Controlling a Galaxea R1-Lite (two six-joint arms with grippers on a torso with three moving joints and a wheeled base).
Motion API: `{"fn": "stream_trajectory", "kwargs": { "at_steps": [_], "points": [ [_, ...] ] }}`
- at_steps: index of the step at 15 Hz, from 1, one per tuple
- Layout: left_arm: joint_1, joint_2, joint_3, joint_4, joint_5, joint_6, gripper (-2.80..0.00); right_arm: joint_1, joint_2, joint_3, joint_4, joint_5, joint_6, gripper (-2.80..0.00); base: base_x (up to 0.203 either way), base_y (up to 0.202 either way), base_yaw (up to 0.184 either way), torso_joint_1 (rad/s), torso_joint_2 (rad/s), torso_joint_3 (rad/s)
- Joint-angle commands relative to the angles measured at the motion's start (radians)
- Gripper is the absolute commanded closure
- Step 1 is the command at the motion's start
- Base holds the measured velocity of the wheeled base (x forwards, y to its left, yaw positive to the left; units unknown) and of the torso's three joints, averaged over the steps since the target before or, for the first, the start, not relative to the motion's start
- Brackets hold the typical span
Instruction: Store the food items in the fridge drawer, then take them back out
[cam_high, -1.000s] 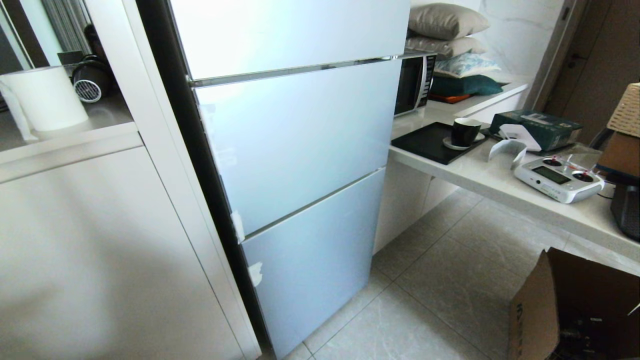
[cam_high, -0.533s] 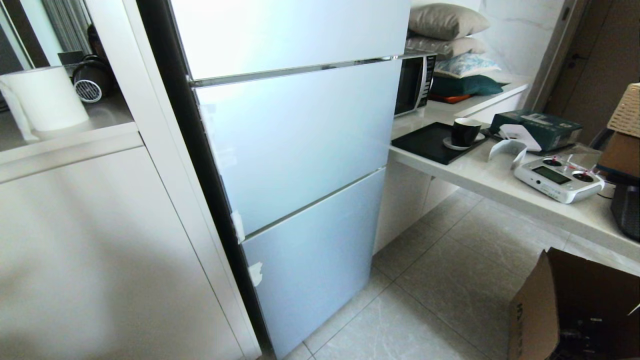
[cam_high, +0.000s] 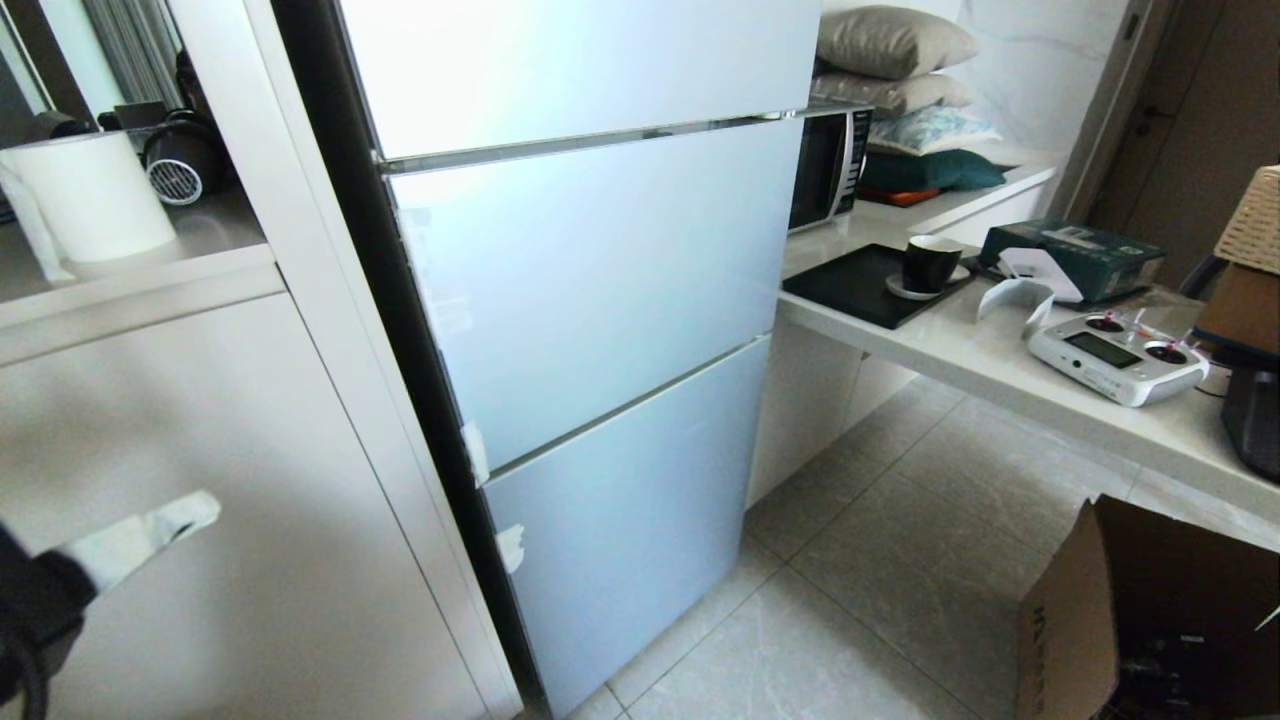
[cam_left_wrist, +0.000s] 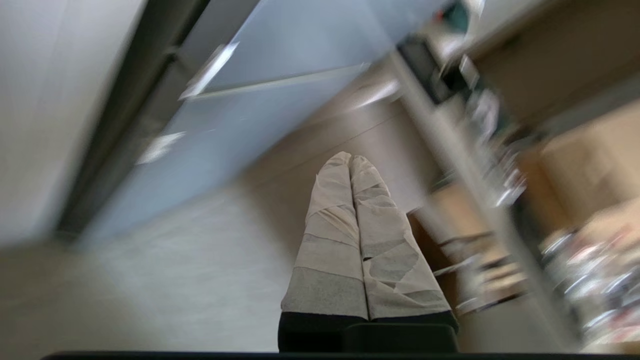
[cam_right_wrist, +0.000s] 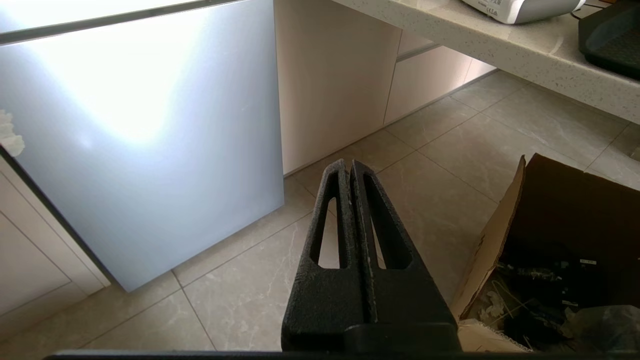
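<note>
Left fingers: the left gripper (cam_left_wrist: 350, 159) has its tape-wrapped fingers (cam_left_wrist: 330, 225) pressed together, holding nothing; the head view catches only one pale tip (cam_high: 150, 530) at the lower left edge, in front of the white cabinet (cam_high: 250, 500).
Right fingers: the right gripper (cam_right_wrist: 350, 165) has its black fingers (cam_right_wrist: 325, 240) pressed together and empty, above the floor tiles (cam_right_wrist: 440, 200); it lies outside the head view.
Ahead of the fingers: the fridge (cam_high: 600, 300), all its pale blue fronts closed.
Task things: the food items and the fridge drawer show in no view; behind the closed fronts nothing can be made out.
Hard to make out: the left wrist view is smeared, so beyond the fingers only the fridge (cam_left_wrist: 280, 100) and floor read clearly.
Right wrist and head: the open cardboard box (cam_right_wrist: 565, 240) beside the fingers, with dark clutter inside.
Head view: the tabletop (cam_high: 960, 350) with a black cup (cam_high: 930, 262) and a remote controller (cam_high: 1118, 358).
</note>
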Motion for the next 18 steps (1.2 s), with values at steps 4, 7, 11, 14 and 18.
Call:
{"fn": "stream_trajectory", "kwargs": {
  "at_steps": [4, 7, 11, 14, 18],
  "points": [
    [-0.096, 0.643, -0.144, -0.497, 0.188, -0.133, 0.00, 0.000, 0.000, 0.000, 0.000, 0.000, -0.001, 0.00, 0.000, 0.000, 0.000, 0.000, 0.00, 0.000],
    [-0.122, 0.758, -0.262, -0.653, 0.345, -0.124, 0.00, 0.000, 0.000, 0.000, 0.000, 0.001, -0.001, 0.00, 0.000, 0.000, 0.000, 0.000, 0.00, 0.000],
    [-0.100, 0.821, -0.375, -0.665, 0.364, -0.122, 0.00, 0.000, 0.000, 0.000, 0.000, 0.001, -0.001, 0.00, 0.000, 0.000, 0.000, 0.000, 0.00, 0.000],
    [-0.099, 0.847, -0.435, -0.665, 0.365, -0.110, 0.00, 0.000, 0.000, 0.000, 0.000, 0.000, -0.001, 0.00, 0.000, 0.000, 0.000, 0.000, 0.00, 0.000],
    [-0.100, 0.893, -0.508, -0.666, 0.360, -0.103, 0.00, 0.000, 0.000, 0.000, 0.000, -0.001, -0.001, 0.00, 0.000, 0.000, 0.000, 0.000, 0.00, 0.000]
  ]
}}
